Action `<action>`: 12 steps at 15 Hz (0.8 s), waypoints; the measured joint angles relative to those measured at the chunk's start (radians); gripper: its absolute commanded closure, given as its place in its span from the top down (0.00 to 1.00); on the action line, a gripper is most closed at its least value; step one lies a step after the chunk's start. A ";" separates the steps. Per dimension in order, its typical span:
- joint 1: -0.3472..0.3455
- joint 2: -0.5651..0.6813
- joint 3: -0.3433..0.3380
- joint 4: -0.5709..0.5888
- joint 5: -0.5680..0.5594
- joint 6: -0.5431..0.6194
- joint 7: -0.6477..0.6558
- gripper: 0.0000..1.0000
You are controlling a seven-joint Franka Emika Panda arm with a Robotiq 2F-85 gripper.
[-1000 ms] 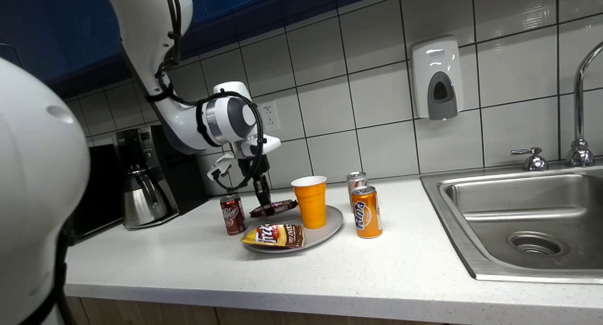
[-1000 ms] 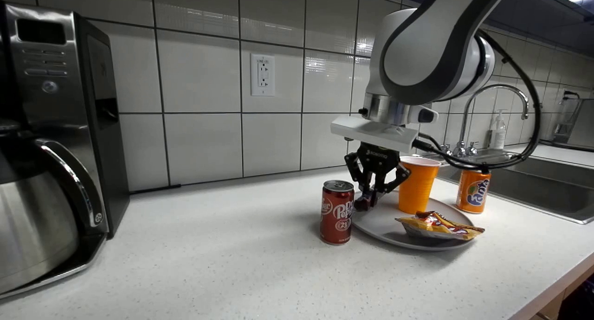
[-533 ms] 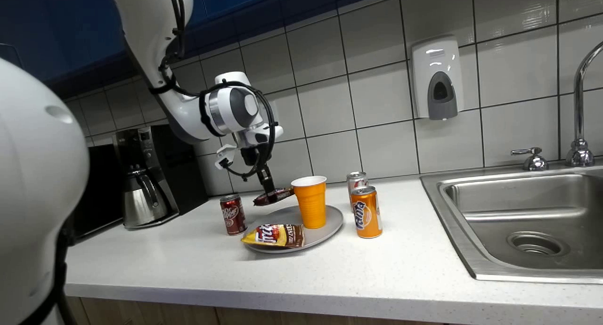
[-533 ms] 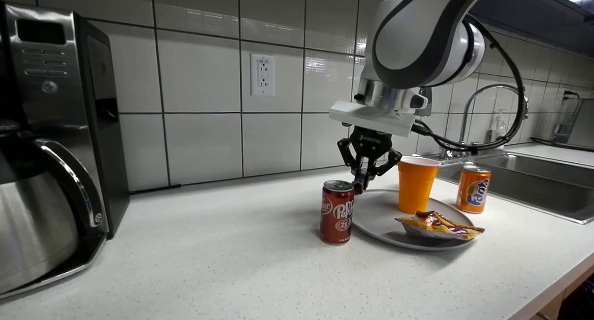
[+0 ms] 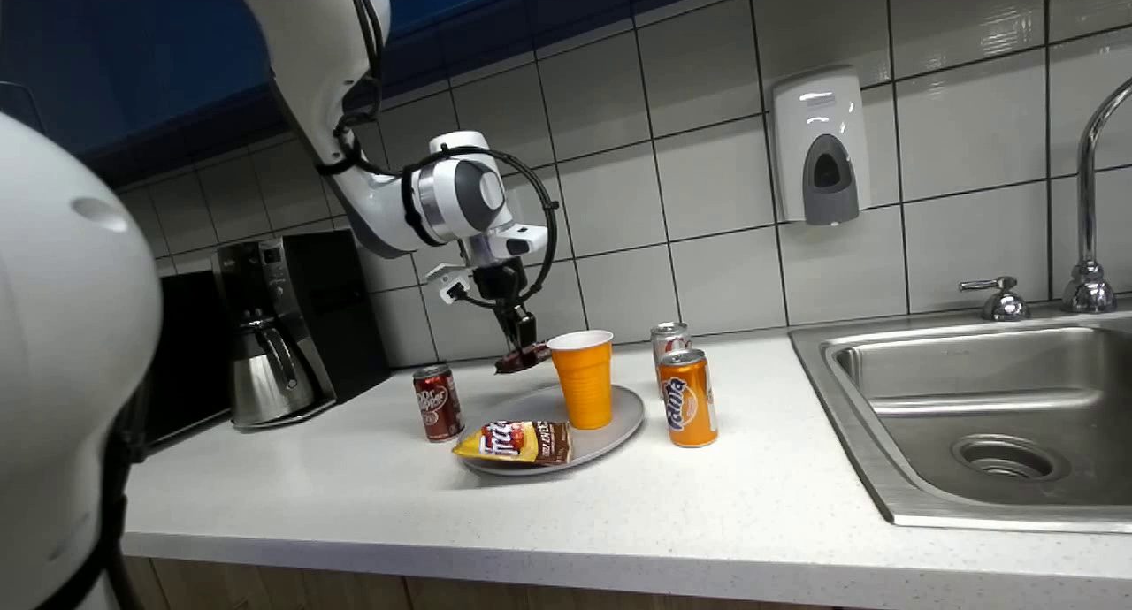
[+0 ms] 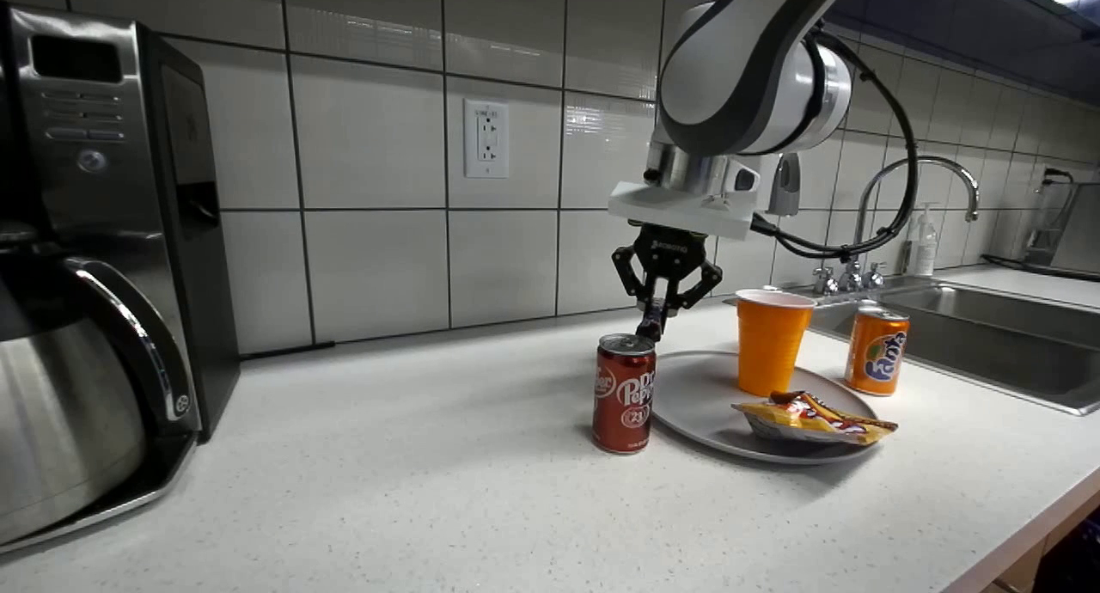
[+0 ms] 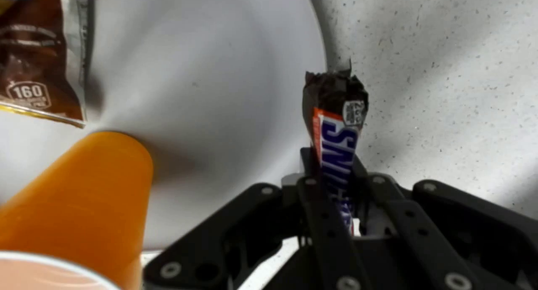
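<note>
My gripper [image 7: 335, 166] is shut on a Snickers bar [image 7: 336, 130] in a dark wrapper, its crimped end pointing away from the palm. In both exterior views the held bar [image 5: 516, 360] hangs above the counter, over the rim of the grey plate [image 5: 517, 407] and beside the orange cup [image 5: 585, 385]. That cup stands upright on the plate, with a yellow-and-brown snack bag [image 5: 522, 442] lying near the front rim. A dark red Dr Pepper can [image 6: 623, 395] stands beside the plate and in an exterior view overlaps the bar's lower end [image 6: 649, 330]; whether they touch I cannot tell.
An orange Fanta can [image 5: 690, 402] and a silver can [image 5: 668, 334] stand past the plate, towards the steel sink [image 5: 849, 433]. A coffee maker [image 5: 283, 327] is at the opposite end. The tiled wall [image 6: 369, 266] runs close behind the gripper.
The gripper has lifted the bar up from the plate and carried it backwards, towards the wall. Plate, cup, snack bag and cans have stayed in place.
</note>
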State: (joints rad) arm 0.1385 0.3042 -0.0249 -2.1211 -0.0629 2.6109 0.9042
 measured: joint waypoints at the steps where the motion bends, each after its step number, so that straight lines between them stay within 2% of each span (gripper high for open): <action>1: -0.001 0.016 -0.001 0.022 0.000 -0.007 -0.014 0.04; 12: 0.009 0.215 -0.013 0.311 0.000 -0.116 -0.067 0.04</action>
State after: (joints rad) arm 0.1475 0.5195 -0.0375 -1.8098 -0.0629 2.4945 0.8369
